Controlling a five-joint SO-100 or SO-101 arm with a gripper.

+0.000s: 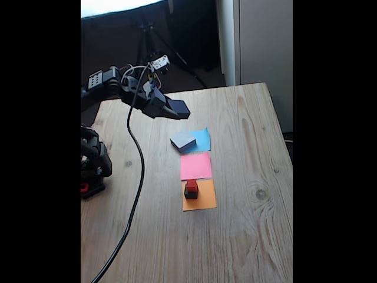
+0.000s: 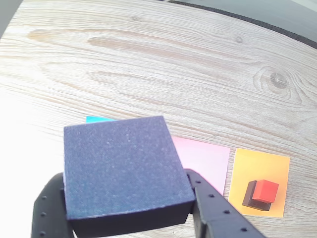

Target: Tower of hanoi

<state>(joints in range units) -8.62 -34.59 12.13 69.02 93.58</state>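
My gripper (image 1: 177, 109) hangs above the table's back left, shut on the medium black block (image 1: 178, 108). In the wrist view that block (image 2: 124, 171) sits large between the two fingers (image 2: 218, 215) of the gripper (image 2: 131, 220). The large flat grey block (image 1: 183, 140) lies on the blue paper (image 1: 202, 140), a little in front of and to the right of the gripper. The tiny red cube (image 1: 192, 184) (image 2: 268, 191) rests on the small black cube (image 1: 191, 193) (image 2: 249, 195), both on the orange paper (image 1: 203, 200) (image 2: 277, 166).
A pink paper (image 1: 195, 165) (image 2: 205, 161) lies bare between the blue and orange ones. A black cable (image 1: 138, 171) trails down the table's left side. The arm's base (image 1: 93, 162) stands at the left edge. A tripod (image 1: 150, 35) is behind the table.
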